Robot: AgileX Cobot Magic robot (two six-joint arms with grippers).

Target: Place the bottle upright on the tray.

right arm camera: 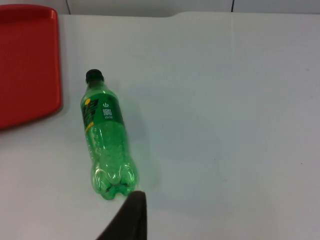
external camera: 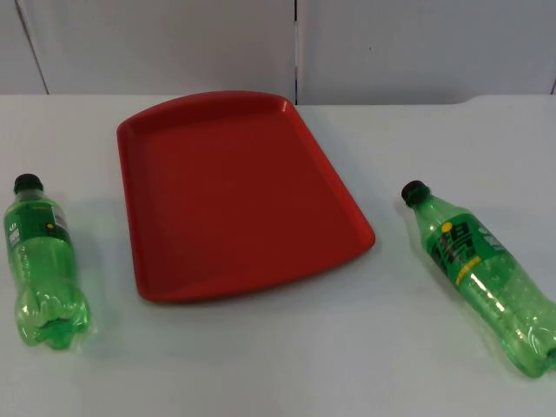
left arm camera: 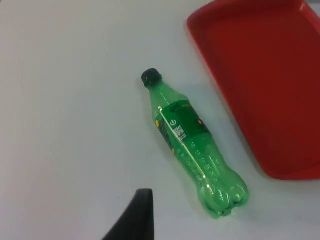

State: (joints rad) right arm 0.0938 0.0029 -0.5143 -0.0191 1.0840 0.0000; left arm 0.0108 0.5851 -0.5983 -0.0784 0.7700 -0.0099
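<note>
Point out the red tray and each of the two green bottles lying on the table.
red tray (external camera: 239,195), top view, bare floor.
left bottle (external camera: 39,252), top view, body.
right bottle (external camera: 473,261), top view, label.

I see one black fingertip of the left gripper and one of the right gripper, both raised above the table.
</note>
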